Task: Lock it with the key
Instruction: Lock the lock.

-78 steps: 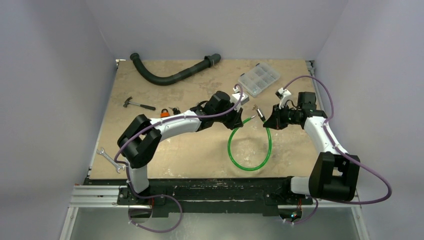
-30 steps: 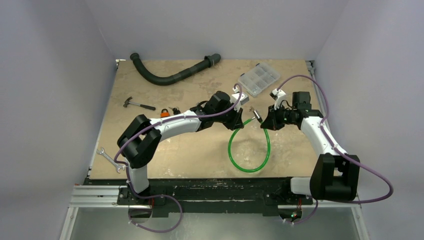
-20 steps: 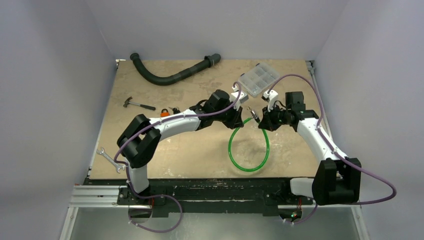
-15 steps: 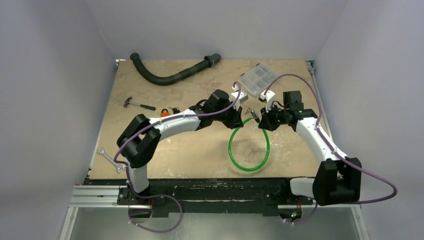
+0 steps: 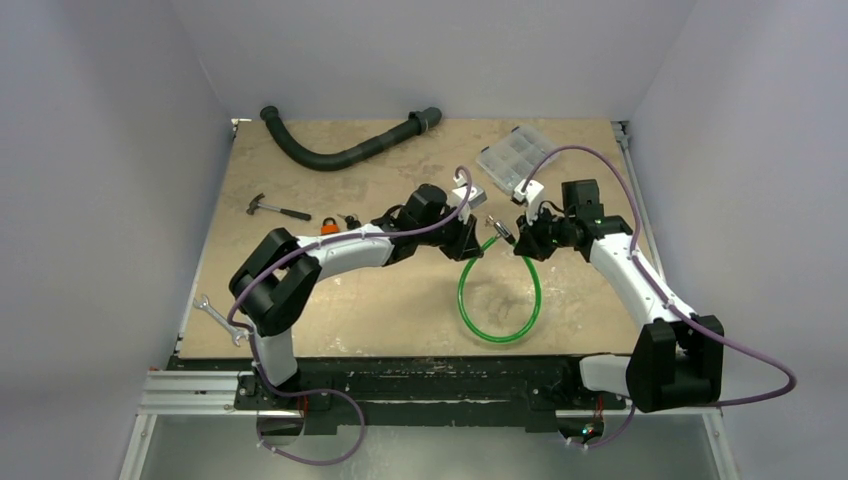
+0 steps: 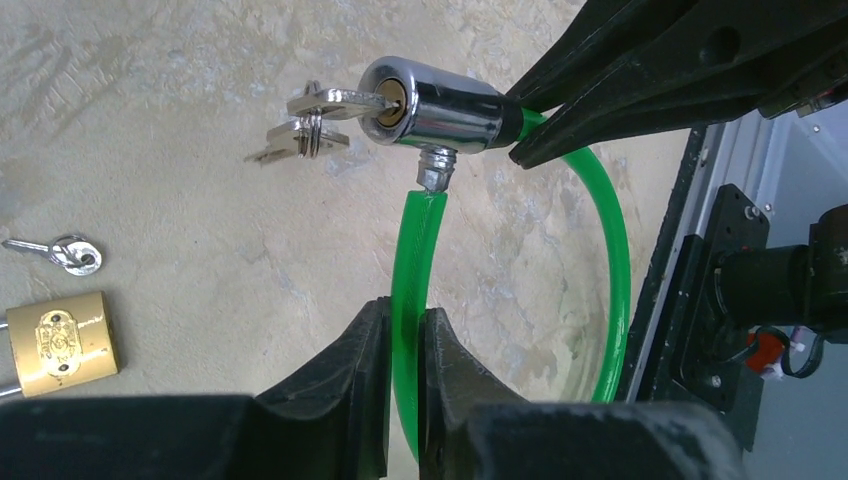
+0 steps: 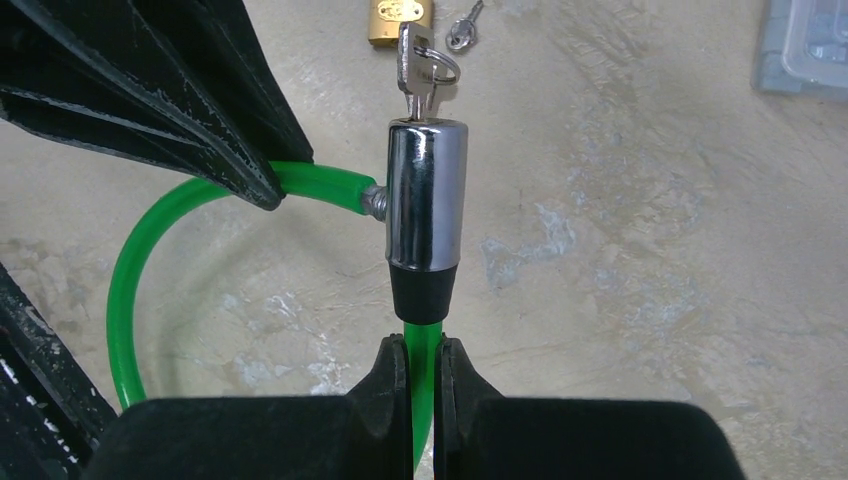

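Observation:
A green cable lock [image 5: 497, 300] loops on the table, and its two ends are lifted. Its chrome lock barrel [image 6: 435, 103] [image 7: 426, 195] has a key [image 6: 335, 100] [image 7: 410, 55] in its keyhole, with a second key on the ring. The cable's metal pin end [image 6: 432, 168] sits at the barrel's side hole. My left gripper [image 6: 405, 330] [image 5: 470, 243] is shut on the green cable just below the pin end. My right gripper [image 7: 424, 365] [image 5: 520, 240] is shut on the cable just below the barrel's black collar.
A brass padlock [image 6: 55, 340] [image 5: 328, 227] and a small loose key [image 6: 60, 252] lie to the left. A hammer [image 5: 277, 208], a black hose [image 5: 345, 150], a clear parts box [image 5: 512, 155] and a wrench [image 5: 220, 318] lie around the table.
The right gripper has carried the lock barrel left toward the left gripper. The cable's pin end now sits at the barrel's side. The loop has stayed about as wide.

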Robot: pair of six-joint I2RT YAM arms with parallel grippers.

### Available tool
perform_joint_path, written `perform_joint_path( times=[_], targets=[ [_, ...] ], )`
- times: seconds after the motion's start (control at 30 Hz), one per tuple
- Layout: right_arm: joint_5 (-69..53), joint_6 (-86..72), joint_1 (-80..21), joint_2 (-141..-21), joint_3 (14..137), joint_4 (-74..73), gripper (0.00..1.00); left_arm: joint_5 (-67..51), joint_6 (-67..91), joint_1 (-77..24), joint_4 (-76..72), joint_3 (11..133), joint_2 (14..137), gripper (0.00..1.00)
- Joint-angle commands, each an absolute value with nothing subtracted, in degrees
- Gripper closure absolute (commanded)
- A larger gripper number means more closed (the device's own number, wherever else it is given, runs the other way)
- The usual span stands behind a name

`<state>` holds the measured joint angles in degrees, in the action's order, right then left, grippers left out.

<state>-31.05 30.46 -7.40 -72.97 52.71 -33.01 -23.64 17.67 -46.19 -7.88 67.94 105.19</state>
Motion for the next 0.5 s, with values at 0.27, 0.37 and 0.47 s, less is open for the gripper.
perform_joint_path(
  times=[0.27, 0.37, 0.47],
  targets=[
    [-39.44, 28.74, -9.74, -71.28, 54.57, -31.03, 1.00, -32.60, 21.08, -43.64, -17.04, 66.61, 100.91, 0.64],
    [-38.94, 29.17, -9.74, -71.41, 54.80, -31.21, 1.00, -33.54, 20.24, -43.60, -16.69, 65.37, 99.42, 0.57],
    [-38.61, 29.36, -9.77, -71.61, 55.01, -31.44, 1.00, -34.94, 18.05, -43.56, -16.10, 63.70, 96.84, 0.44]
  ],
)
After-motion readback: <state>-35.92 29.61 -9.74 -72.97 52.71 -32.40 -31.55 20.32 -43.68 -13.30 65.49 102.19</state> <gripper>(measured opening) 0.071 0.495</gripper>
